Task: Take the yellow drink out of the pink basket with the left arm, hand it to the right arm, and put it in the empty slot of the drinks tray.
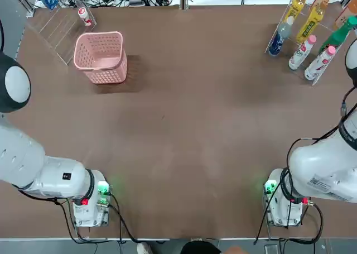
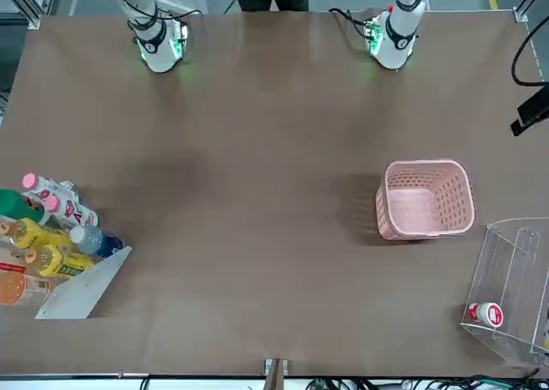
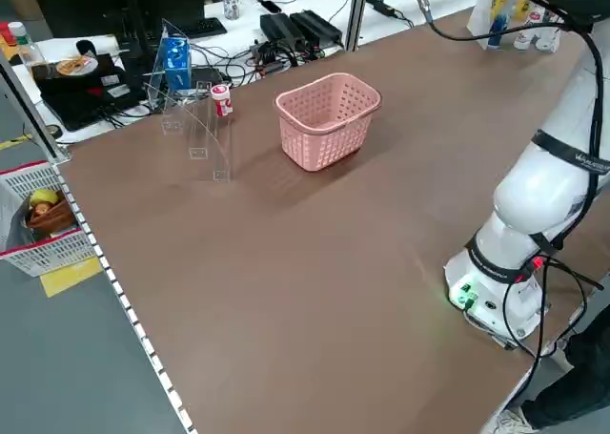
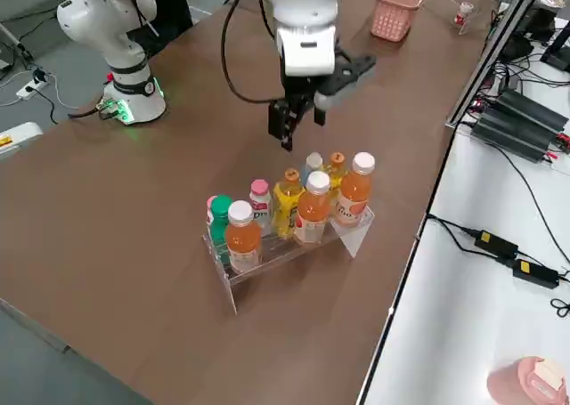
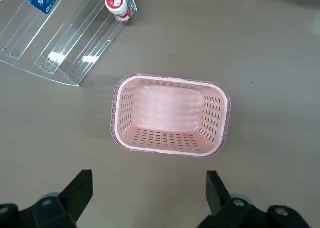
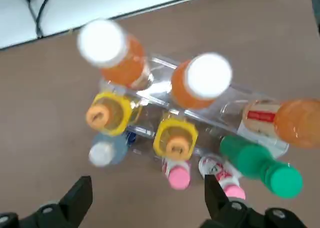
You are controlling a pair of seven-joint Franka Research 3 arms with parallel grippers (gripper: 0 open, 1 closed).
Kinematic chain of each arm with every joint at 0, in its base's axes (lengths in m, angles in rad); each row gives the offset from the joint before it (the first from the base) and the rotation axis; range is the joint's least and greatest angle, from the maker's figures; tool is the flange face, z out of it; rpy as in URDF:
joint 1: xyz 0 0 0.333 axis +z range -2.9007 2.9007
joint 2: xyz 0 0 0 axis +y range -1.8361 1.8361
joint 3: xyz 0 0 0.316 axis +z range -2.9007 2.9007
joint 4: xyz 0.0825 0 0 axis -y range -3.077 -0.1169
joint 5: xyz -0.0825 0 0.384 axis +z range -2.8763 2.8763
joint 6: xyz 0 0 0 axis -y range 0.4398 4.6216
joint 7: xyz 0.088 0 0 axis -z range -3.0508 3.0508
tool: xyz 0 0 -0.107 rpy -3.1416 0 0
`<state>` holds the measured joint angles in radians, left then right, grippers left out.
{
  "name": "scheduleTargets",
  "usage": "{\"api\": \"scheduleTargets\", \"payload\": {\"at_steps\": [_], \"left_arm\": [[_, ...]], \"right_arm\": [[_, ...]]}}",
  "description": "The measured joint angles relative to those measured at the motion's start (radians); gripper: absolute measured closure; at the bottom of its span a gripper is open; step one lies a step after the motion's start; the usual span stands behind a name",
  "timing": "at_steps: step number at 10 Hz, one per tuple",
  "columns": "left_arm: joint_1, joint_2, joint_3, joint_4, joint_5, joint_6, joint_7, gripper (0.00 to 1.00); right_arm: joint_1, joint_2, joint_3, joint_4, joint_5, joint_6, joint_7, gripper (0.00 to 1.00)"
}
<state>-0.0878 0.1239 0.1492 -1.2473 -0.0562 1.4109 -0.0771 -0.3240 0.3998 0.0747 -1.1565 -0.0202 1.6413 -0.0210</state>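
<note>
Right end effector (image 4: 287, 131) hovers open above yellow drink (image 4: 289, 202).

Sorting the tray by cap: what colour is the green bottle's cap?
Green, like the green bottle itself; the right wrist view shows it best.

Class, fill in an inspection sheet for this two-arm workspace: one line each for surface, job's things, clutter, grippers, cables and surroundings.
Surface: brown table, bare in the middle.
Job's things: pink basket upright and empty; two yellow drinks stand in the drinks tray among orange, white and green bottles.
Clutter: second clear rack beside the basket, holding one small red-capped bottle.
Grippers: left gripper open above the basket; right gripper open above the tray, holding nothing.
Cables: black leads at both arm bases.
Surroundings: benches with electronics; a person's shoe at the table's near edge.
</note>
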Motion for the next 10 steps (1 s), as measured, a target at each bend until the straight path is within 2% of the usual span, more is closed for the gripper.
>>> {"api": "scheduleTargets", "payload": {"at_steps": [5,8,10], "left_arm": [[0.001,0.000,0.000,0.000,0.000,0.000,0.000,0.00],[0.001,0.000,0.000,0.000,0.000,0.000,0.000,0.00],[0.001,0.000,0.000,0.000,0.000,0.000,0.000,0.00]], "right_arm": [[0.206,-0.160,0.006,0.003,0.000,-0.219,0.010,0.01],[0.279,-0.226,0.006,-0.007,-0.001,-0.238,0.051,0.01],[0.280,-0.247,-0.002,-0.065,-0.001,-0.189,0.050,0.01]]}}
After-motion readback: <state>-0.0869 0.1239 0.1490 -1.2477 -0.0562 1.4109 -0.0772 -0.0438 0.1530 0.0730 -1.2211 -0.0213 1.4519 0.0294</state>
